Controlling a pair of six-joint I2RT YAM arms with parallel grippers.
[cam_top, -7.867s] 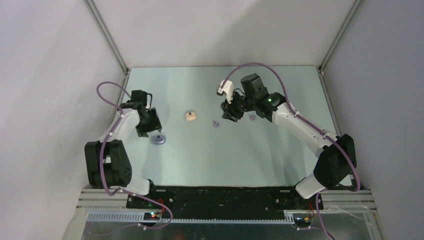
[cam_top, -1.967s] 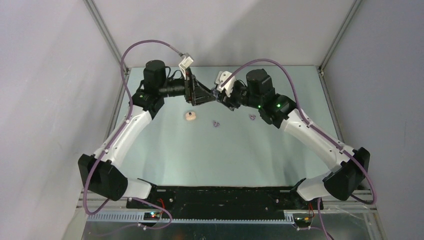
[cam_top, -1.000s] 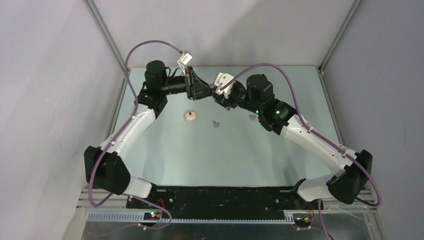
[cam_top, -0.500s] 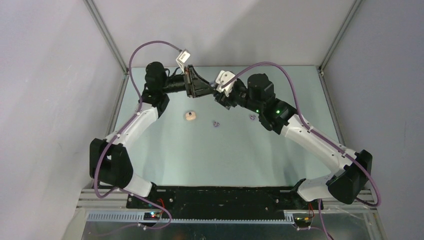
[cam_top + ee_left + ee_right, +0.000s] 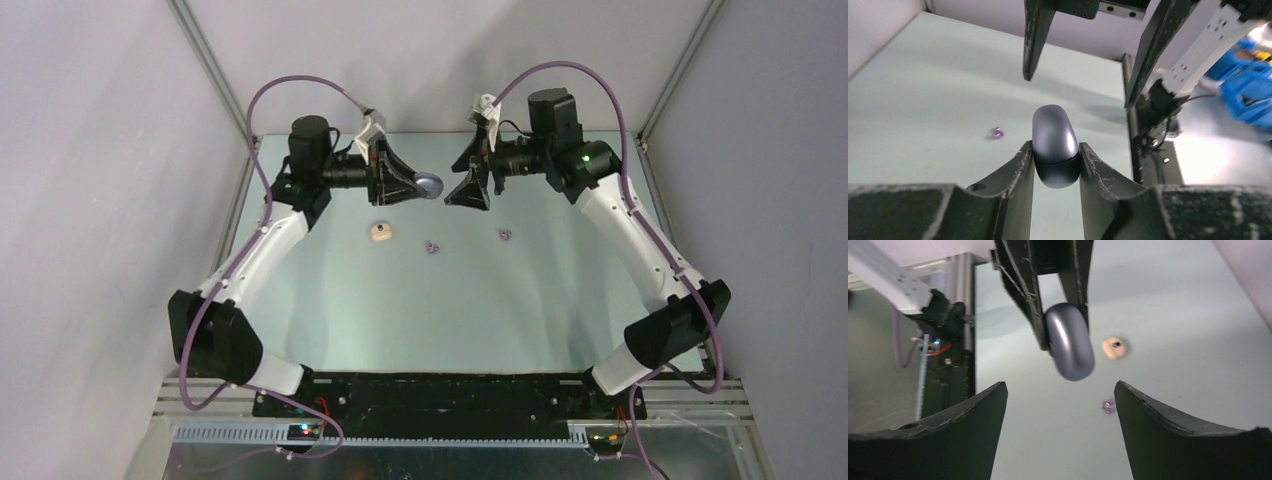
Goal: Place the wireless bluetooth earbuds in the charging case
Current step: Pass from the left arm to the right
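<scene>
My left gripper [image 5: 424,186] is shut on a closed, pebble-shaped grey-purple charging case [image 5: 430,185] and holds it in the air over the far middle of the table. In the left wrist view the case [image 5: 1054,145] sits clamped between my fingers [image 5: 1020,165]. My right gripper [image 5: 463,178] is open and empty, facing the case with a small gap. In the right wrist view the case [image 5: 1069,340] hangs ahead of my wide-open right gripper [image 5: 1060,386]. Two tiny purple earbuds [image 5: 432,246] [image 5: 506,235] lie on the table. I see no cream-white earbuds lying apart.
A small cream case [image 5: 380,232] with a dark spot on top lies on the table below my left gripper; it also shows in the right wrist view [image 5: 1113,347]. One purple earbud shows in each wrist view [image 5: 997,132] [image 5: 1107,406]. Grey walls enclose the table.
My right gripper, which met the left one at the case, has drawn back to the right and now stands open. My left gripper still holds the case, shifted slightly.
</scene>
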